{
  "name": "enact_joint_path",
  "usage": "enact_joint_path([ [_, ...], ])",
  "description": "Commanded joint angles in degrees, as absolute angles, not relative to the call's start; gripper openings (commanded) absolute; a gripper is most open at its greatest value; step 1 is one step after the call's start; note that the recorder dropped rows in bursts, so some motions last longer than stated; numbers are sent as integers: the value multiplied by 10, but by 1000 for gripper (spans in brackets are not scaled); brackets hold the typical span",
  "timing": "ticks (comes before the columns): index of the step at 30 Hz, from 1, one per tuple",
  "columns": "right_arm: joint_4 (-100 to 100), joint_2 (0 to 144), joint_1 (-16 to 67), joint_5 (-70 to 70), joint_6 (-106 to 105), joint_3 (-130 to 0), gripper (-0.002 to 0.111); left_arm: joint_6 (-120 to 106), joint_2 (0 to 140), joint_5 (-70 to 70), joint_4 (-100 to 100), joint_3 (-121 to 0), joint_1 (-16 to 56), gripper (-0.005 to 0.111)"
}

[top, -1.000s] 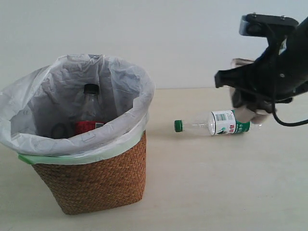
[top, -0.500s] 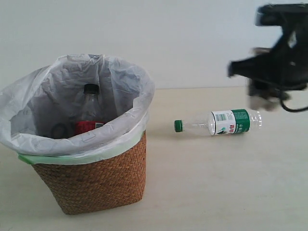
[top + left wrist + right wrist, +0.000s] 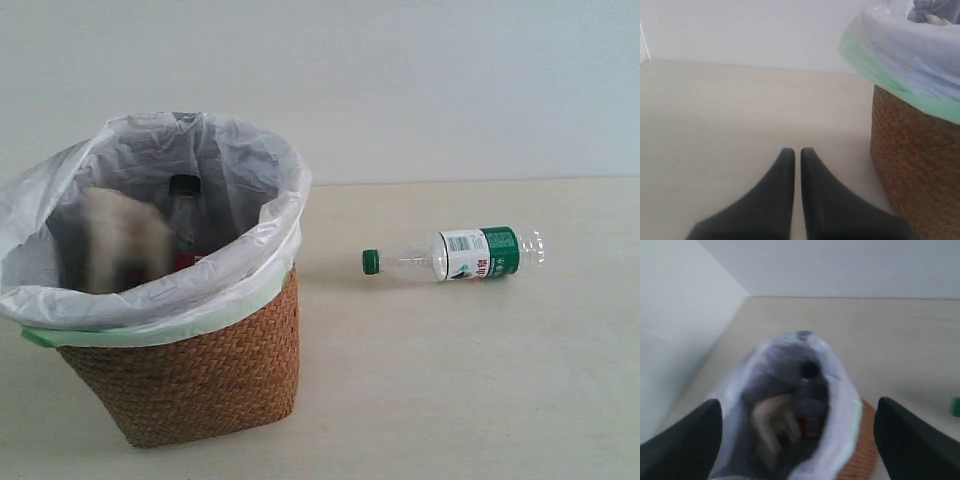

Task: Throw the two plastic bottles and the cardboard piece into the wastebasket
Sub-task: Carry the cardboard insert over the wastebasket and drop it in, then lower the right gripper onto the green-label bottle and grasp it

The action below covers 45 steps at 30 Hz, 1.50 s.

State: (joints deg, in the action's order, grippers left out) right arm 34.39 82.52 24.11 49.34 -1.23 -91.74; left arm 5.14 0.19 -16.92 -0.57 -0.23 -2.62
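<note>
Lying on its side on the table [image 3: 480,380], well apart from the wastebasket [image 3: 200,370], the green-capped bottle [image 3: 455,255] looks empty. I think it is light, smooth and a bit squashy, so the middle by the label seems best to pinch. Inside the wastebasket are the black-capped bottle [image 3: 185,190], standing up, and the blurry cardboard piece [image 3: 120,240]. The right gripper [image 3: 797,404] hangs wide apart above, holding nothing. The left gripper [image 3: 796,152] is pressed together, empty, near the wicker side.
</note>
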Motion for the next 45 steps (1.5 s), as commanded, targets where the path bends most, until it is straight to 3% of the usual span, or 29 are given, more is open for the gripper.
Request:
enact_joint_path([
  [1, 144, 825, 239, 518, 94, -896, 74, 56, 0, -169, -9, 0, -21, 4],
  [18, -112, 935, 239, 485, 271, -798, 74, 56, 0, -169, -9, 0, -21, 4],
  [26, -189, 1043, 218, 542, 32, -801, 74, 56, 0, -169, -9, 0, -21, 4],
  [31, -195, 1100, 200, 603, -188, -885, 74, 56, 0, -169, -9, 0, -21, 4],
  [35, -248, 1128, 207, 573, -313, -911, 74, 56, 0, -169, -9, 0, -21, 4],
  [45, -323, 1197, 206, 513, -324, -910, 74, 56, 0, -169, -9, 0, -21, 4],
])
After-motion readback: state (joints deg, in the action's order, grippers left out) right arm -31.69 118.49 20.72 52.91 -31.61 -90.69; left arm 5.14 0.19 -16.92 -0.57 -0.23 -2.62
